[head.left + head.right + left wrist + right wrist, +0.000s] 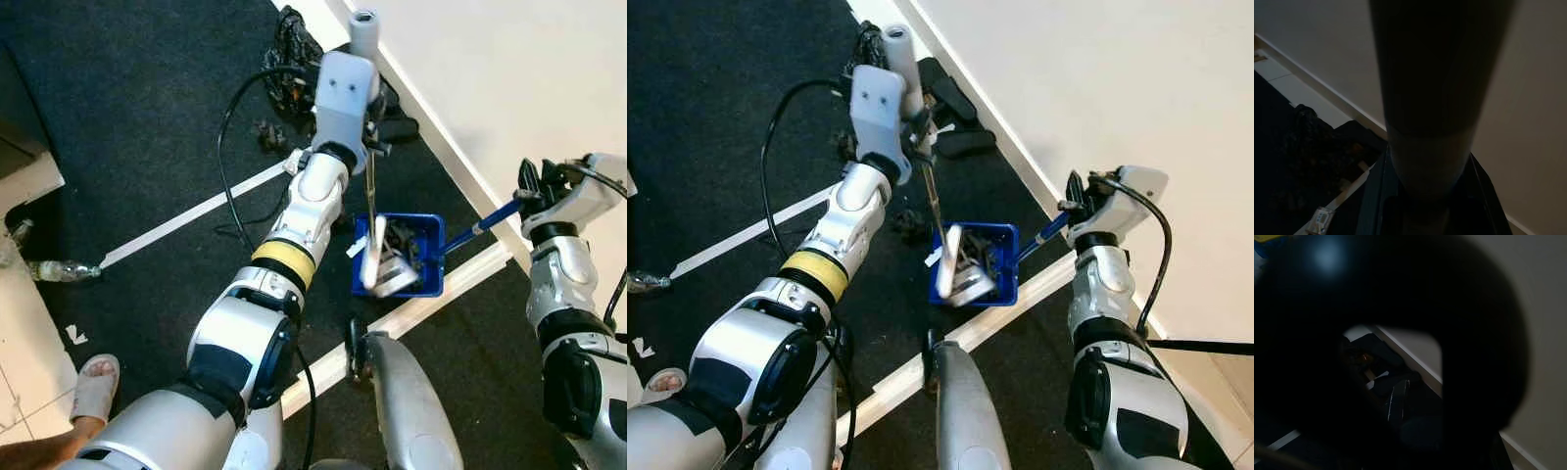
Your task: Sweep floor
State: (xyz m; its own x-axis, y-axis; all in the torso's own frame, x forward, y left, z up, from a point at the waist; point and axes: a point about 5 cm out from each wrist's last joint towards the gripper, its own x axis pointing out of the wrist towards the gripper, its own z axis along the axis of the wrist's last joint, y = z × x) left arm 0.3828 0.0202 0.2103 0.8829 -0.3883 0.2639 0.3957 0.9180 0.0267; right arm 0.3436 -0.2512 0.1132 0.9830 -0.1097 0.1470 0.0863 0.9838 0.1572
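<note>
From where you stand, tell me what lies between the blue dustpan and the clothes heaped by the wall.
In the left eye view, dark carpet separates the blue dustpan from the clothes, crossed by the thin broom shaft the left gripper holds.

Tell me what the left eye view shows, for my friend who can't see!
A robot's left arm holds a grey broom handle upright over a blue dustpan full of swept-up bits on dark carpet. Its right tool holds the dustpan's blue handle beside a white wall.

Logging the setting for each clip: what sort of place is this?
Probably a room in a home, at the foot of a wall: dark carpet with white floor strips, a pale wall with skirting, and shoes beside it. A blue dustpan sits on the floor.
</note>
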